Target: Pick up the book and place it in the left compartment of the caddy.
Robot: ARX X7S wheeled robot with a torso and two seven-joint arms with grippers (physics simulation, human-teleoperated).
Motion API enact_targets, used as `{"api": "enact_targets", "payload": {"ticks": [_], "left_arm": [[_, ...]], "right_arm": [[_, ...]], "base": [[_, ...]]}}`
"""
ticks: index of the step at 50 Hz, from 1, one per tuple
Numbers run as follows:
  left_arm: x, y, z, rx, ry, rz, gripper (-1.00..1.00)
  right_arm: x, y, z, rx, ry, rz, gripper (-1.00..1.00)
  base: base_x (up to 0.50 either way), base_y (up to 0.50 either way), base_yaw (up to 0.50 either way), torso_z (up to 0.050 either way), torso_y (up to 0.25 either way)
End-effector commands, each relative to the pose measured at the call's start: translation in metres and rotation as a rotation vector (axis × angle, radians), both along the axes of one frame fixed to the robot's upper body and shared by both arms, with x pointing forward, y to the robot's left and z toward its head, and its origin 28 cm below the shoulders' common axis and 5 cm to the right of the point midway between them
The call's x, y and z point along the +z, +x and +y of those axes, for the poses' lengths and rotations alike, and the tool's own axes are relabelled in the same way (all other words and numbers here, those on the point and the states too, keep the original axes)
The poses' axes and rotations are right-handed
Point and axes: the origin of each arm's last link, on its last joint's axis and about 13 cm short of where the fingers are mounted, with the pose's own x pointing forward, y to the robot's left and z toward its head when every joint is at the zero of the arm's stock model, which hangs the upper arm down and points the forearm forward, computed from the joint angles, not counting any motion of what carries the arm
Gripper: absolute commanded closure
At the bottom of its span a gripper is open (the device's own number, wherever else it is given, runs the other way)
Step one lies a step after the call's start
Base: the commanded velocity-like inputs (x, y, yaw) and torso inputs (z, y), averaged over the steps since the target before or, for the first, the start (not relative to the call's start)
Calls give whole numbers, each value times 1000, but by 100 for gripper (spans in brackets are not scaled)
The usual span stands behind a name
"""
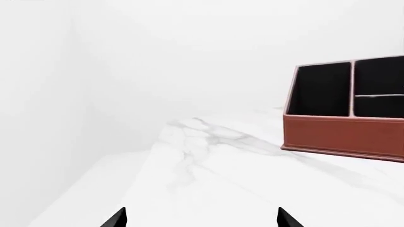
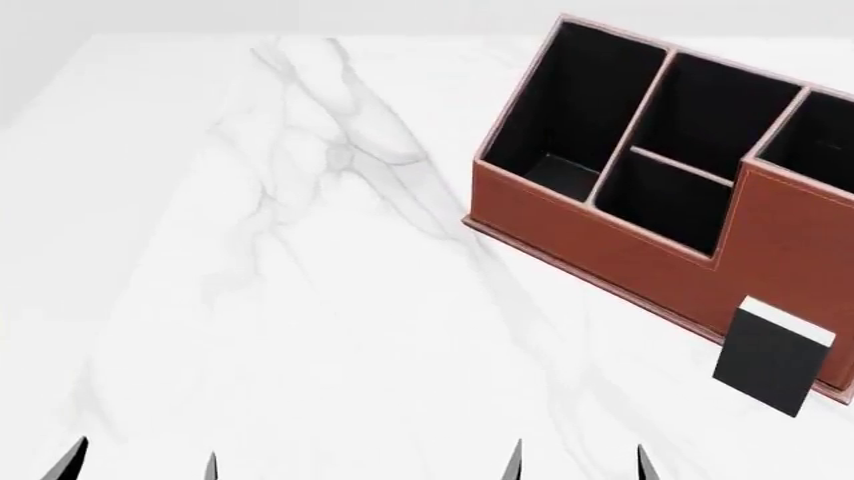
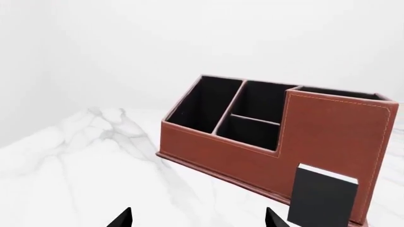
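The reddish-brown caddy (image 2: 627,250) stands at the right on the white marble table (image 2: 267,300); it also shows in the right wrist view (image 3: 221,156) and the left wrist view (image 1: 341,137). Its left compartment (image 2: 574,110) is the long black-lined slot, and it holds nothing. The small black book (image 2: 774,358) stands upright against the caddy's tall front wall, white page edges on top; it also shows in the right wrist view (image 3: 322,198). My left gripper (image 2: 140,462) and right gripper (image 2: 577,462) are open and empty near the table's front, apart from both.
The table's left edge (image 1: 145,161) drops to a white floor. Two shorter slots (image 2: 707,130) and a tall square section (image 2: 814,140) lie right of the long slot. A white wall is behind.
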Motion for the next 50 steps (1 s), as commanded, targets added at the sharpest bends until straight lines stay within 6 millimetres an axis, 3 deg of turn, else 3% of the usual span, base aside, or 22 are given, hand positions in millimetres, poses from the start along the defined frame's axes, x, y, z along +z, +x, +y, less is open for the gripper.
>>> {"api": "enact_targets", "payload": {"ticks": [1, 50], "left_arm": [[-2, 0, 0, -3, 3, -2, -100], [-2, -2, -1, -15, 16, -7, -100]], "right_arm": [[0, 0, 0, 4, -1, -5, -100], [1, -1, -1, -1, -5, -14, -100]], "base": [[0, 0, 0, 0, 0], [0, 0, 0, 0, 0]]}}
